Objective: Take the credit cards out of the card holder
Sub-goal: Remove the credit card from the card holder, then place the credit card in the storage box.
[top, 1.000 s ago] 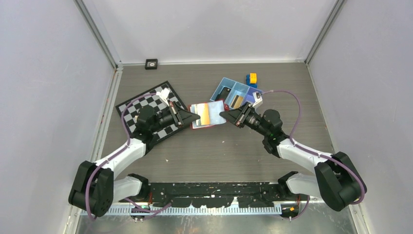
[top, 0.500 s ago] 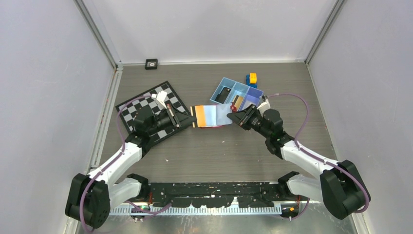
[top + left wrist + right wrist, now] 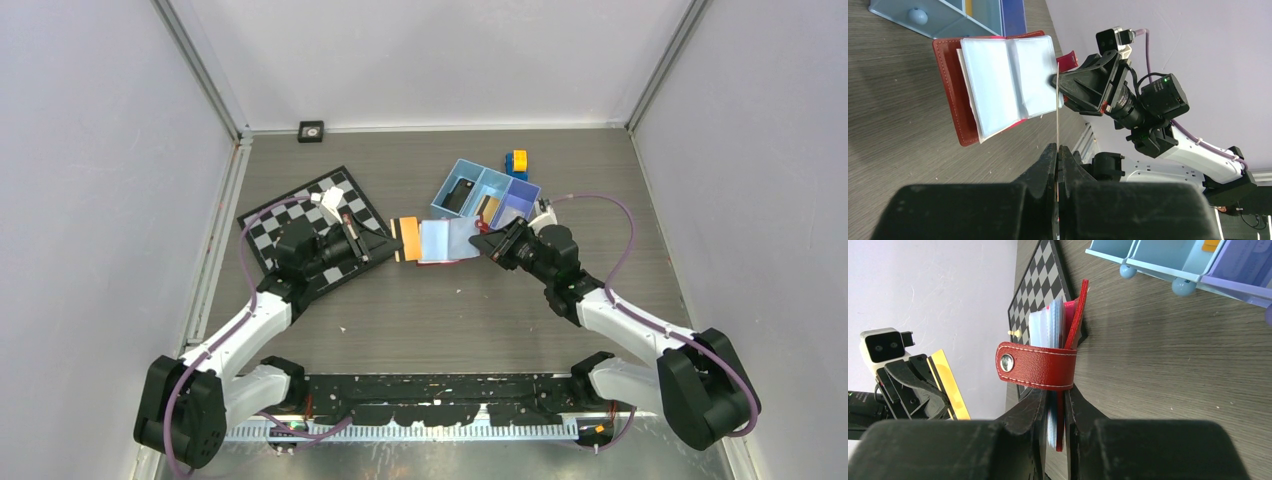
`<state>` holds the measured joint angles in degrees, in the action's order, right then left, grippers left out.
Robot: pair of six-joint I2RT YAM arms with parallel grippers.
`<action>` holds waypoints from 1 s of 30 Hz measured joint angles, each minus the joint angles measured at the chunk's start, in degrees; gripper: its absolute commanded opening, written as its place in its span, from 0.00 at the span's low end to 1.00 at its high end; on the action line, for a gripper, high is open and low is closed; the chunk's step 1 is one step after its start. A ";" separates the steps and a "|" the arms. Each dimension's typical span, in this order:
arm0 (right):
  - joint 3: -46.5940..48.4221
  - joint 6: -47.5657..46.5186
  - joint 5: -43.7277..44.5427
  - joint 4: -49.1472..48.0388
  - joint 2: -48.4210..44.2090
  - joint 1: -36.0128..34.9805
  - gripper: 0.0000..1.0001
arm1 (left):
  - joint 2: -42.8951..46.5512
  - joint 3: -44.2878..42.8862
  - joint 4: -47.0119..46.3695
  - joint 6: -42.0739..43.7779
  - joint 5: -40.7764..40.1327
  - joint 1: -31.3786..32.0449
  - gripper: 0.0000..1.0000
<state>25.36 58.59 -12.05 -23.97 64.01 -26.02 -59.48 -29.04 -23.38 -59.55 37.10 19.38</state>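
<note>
L end effector (image 3: pixel 1057 150) pinches card (image 3: pixel 1056 120) edge-on, wallet (image 3: pixel 948 90) open.

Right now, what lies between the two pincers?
In the top view, an orange card held by the left pincer, then the open wallet held by the right pincer.

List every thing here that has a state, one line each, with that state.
card holder: open, pale inner sleeves showing, one edge clamped by the right tool.
snap tab: unfastened.
orange card: out beside the holder, pinched by the left tool.
left tool: shut on the orange card.
right tool: shut on the card holder.
blue tray: upright, small items in its compartments.
</note>
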 measured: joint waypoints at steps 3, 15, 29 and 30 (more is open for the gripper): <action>0.00 -0.02 0.24 0.15 0.02 0.00 0.00 | -0.07 0.00 -0.09 -0.02 0.02 0.00 0.00; 0.00 -0.04 0.24 0.26 1.38 0.00 0.01 | -0.22 -0.70 -0.15 0.02 0.02 0.00 0.00; 0.00 -0.98 0.90 1.42 1.36 0.00 0.00 | -2.93 -3.96 0.68 0.52 0.00 0.00 0.00; 0.00 -0.98 0.90 1.46 1.36 0.00 0.00 | -4.00 -4.76 0.94 0.61 -0.02 0.00 0.00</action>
<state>25.36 57.60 -11.16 -22.50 65.36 -26.02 -63.48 -33.80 -22.44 -58.94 37.08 19.38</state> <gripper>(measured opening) 0.198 0.010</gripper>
